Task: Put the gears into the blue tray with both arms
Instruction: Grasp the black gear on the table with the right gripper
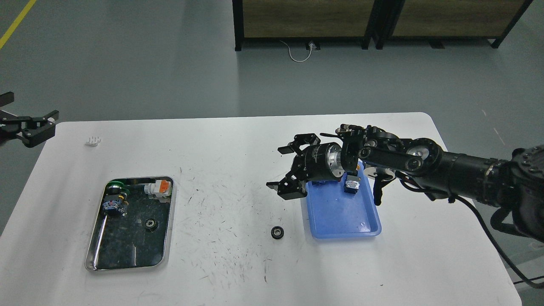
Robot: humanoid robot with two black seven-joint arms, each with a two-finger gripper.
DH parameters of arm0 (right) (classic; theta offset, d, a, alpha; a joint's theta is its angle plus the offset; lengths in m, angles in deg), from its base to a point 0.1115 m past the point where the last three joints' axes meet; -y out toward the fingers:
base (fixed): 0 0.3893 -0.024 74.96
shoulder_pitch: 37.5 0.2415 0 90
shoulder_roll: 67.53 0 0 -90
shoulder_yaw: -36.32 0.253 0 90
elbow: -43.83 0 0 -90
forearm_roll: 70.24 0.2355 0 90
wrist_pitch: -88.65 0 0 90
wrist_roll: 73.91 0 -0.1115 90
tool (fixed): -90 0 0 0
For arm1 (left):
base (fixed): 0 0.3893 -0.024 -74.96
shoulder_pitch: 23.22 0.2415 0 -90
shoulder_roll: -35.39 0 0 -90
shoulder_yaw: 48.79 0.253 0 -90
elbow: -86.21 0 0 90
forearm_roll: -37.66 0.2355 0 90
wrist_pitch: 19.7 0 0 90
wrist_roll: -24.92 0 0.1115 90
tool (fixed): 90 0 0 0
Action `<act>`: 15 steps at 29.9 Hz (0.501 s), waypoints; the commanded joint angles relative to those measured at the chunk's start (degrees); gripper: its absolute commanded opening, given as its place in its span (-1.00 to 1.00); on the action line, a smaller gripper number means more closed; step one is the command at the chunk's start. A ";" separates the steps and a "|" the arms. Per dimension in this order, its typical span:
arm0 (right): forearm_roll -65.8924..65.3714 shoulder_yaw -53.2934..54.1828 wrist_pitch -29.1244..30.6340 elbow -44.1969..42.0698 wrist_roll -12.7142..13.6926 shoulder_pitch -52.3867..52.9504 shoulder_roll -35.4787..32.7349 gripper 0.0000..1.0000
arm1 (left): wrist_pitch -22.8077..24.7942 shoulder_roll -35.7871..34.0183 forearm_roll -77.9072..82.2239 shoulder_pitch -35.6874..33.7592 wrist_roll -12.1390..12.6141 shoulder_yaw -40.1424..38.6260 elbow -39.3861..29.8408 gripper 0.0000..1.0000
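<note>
One black gear (277, 232) lies on the white table, just left of the blue tray (340, 212). A second gear (151, 224) rests inside the steel tray (168, 238) at the left. My right gripper (284, 168) hangs open above the table, up and slightly right of the loose gear, beside the blue tray's far left corner; nothing is between its fingers. My left gripper (26, 121) is at the far left edge of the view, beyond the table's corner, open and empty. The right arm covers the blue tray's far end.
The steel tray also holds a green-capped switch (114, 199) and an orange-and-white part (158, 187). A push-button switch (351, 185) shows in the blue tray under my right arm. A small white piece (92, 140) lies near the far left table corner.
</note>
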 commanded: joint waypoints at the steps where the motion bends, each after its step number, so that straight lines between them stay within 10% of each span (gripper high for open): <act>1: -1.62 -2.68 0.03 0.96 0.63 0.03 0.40 0.99 | 0.12 -1.50 -0.19 -0.01 0.01 0.00 0.00 0.95; 15: -2.86 -11.12 5.92 2.64 0.20 0.03 2.50 1.00 | 0.21 -3.43 -0.27 -0.10 0.01 0.00 -0.26 0.95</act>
